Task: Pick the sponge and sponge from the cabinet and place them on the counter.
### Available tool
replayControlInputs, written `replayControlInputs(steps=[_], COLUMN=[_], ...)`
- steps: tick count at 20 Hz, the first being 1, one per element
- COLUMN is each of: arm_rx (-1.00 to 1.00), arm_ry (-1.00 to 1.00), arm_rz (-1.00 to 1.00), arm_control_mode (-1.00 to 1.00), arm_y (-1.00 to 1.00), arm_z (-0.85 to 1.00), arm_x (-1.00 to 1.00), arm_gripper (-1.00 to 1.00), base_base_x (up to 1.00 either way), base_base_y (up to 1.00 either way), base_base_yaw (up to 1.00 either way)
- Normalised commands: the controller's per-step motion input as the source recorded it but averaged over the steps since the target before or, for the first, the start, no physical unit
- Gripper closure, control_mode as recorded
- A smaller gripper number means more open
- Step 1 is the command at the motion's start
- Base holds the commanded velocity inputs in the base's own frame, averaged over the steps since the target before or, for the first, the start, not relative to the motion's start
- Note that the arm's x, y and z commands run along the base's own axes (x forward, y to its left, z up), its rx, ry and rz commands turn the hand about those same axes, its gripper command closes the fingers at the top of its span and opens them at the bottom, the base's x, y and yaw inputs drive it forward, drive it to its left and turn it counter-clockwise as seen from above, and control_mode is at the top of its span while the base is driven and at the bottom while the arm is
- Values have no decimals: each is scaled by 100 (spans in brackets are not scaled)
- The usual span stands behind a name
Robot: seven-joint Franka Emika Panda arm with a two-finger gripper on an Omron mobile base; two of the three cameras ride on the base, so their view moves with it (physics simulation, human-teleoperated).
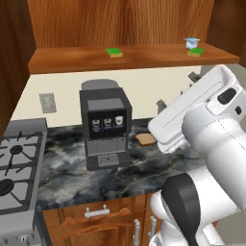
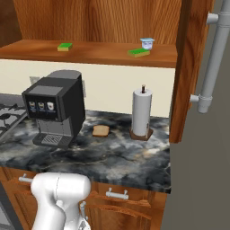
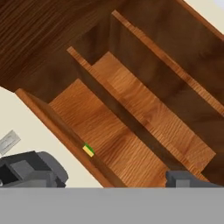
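Sponges are both seen flat on the cabinet shelf (image 2: 103, 54), none yet on the desk (image 2: 112, 155). Tool fingers (image 3: 186, 178) stand apart, clamped on nothing. The right sponge (image 2: 139, 52), long axis slanting along the shelf, touches the cup (image 2: 147, 43), which could be toppled. The left sponge (image 2: 64, 46) lies lengthwise, apart.

The white arm (image 1: 202, 144) rises from the base and bends forward and upward. The gripper (image 3: 116, 177) tilts steeply up, its two dark fingertips (image 3: 186, 178) spread wide apart, holding nothing.
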Motion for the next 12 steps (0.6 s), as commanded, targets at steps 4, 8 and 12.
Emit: replayControlInputs(steps=[4, 8, 12], arm_rx=[9, 35, 36], arm_ry=[5, 22, 29], arm_rz=[0, -1, -4], arm_control_mode=[-100, -100, -100], arm_y=[-16, -49, -46], arm_z=[1, 18, 25], arm_x=[4, 26, 33], arm_gripper=[-100, -100, -100], base_base_x=[0, 0, 0], base_base_y=[0, 0, 0], base_base_yaw=[0, 0, 0])
